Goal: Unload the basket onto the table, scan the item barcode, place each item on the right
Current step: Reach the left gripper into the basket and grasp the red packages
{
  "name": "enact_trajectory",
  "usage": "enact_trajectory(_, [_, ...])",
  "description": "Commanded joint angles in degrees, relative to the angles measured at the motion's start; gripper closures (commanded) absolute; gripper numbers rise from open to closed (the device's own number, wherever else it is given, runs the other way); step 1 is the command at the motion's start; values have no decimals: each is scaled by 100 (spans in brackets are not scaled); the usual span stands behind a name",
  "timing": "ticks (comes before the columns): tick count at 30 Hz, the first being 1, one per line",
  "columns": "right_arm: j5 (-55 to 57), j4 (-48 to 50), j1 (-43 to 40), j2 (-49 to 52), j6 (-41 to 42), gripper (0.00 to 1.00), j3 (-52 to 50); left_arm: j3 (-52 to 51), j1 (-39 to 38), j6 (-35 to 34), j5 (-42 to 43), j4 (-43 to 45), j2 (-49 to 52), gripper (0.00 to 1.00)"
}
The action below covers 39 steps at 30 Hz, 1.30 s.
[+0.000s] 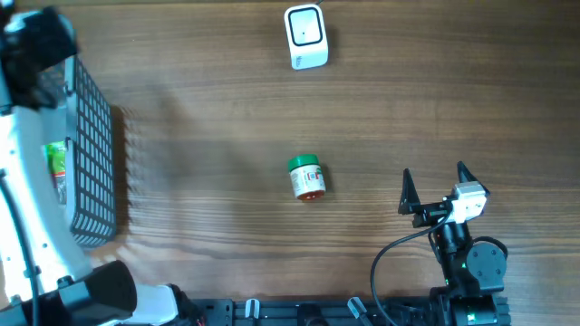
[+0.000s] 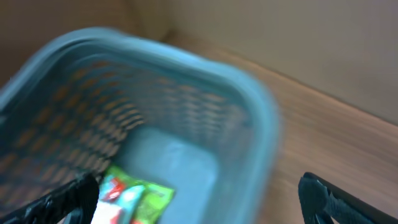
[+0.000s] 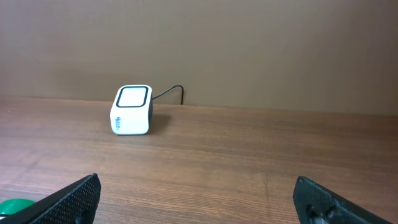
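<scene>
my right gripper (image 1: 433,172) is nearest to me, right of the small jar with a green lid and red-and-white label (image 1: 306,177) and a bit closer to my side than it. its jaws are spread wide, nothing between them, nothing touched. it hangs over bare brown wooden table (image 1: 208,109), well apart from the jar.

the jar lies on its side in about the middle of the table, green lid toward the far edge. nothing is touching it. in the right wrist view only a sliver of green shows at the bottom left corner.

far left of the jar, well apart from it, is a grey-blue plastic lattice basket (image 1: 95,154) at the table's left edge. a green and white packet with some red on it (image 1: 57,167) lies on the basket floor. my left gripper (image 2: 198,186) is above the basket, also left of the jar, jaws wide apart and holding nothing; the packet sits below, near the left finger. the left wrist view is motion-blurred, so i cannot tell whether that finger touches the packet.

beyond the jar, near the far edge and almost straight behind it, stands the white box-shaped barcode scanner with a dark-framed window (image 1: 306,36). its dark cable runs off behind it.
</scene>
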Motion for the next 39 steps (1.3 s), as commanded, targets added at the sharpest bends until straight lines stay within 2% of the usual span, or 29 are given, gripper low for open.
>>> enact_trajectory(1, [55, 15, -24, -35, 59, 0, -7, 57, 686, 435, -46, -142, 96, 0])
enact_trajectory(4, [55, 15, -24, -35, 59, 0, -7, 50, 1029, 863, -48, -372, 232, 0])
enact_trajectory(16, [55, 15, -24, -35, 61, 0, -7, -933, 1939, 892, 149, -575, 970, 0])
enact_trajectory(23, [55, 15, -24, -35, 59, 0, -7, -1386, 2332, 1196, 426, -431, 1425, 0])
enact_trajectory(27, [55, 15, -24, -35, 59, 0, -7, -1513, 2500, 1532, 739, -402, 1714, 0])
enact_trajectory(39, [55, 15, -24, -35, 61, 0, -7, -1530, 2594, 1530, 772, -376, 2544, 0])
